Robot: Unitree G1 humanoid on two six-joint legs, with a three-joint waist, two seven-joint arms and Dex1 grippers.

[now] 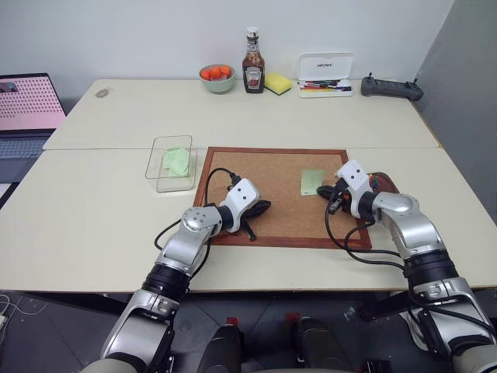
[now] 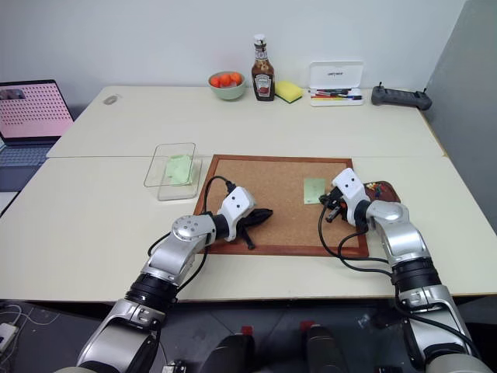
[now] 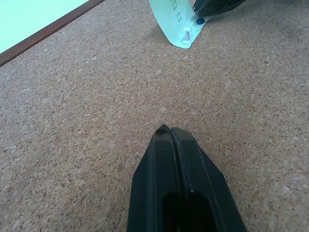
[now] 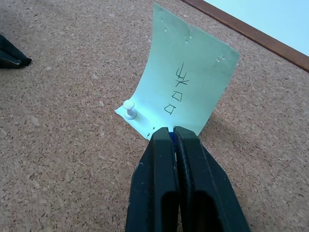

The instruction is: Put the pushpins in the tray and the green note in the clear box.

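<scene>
The green note (image 1: 312,182) lies on the corkboard (image 1: 279,167); in the right wrist view the green note (image 4: 186,92) curls up from the cork, with handwriting on it. A white pushpin (image 4: 129,110) stands in one of its lower corners. My right gripper (image 4: 171,129) is shut on a blue pushpin (image 3: 199,21) at the other lower corner. The tray (image 1: 384,183) sits just behind that wrist. My left gripper (image 1: 260,208) rests shut and empty on the cork, left of the note. The clear box (image 1: 172,162) stands off the board's left edge.
A crumpled pale green paper (image 1: 177,161) lies in the clear box. Along the table's far edge stand a bowl of oranges (image 1: 217,77), a sauce bottle (image 1: 253,62), a yellow sponge (image 1: 277,82), a white pen case (image 1: 326,75) and a controller (image 1: 392,88). A laptop (image 1: 27,105) sits far left.
</scene>
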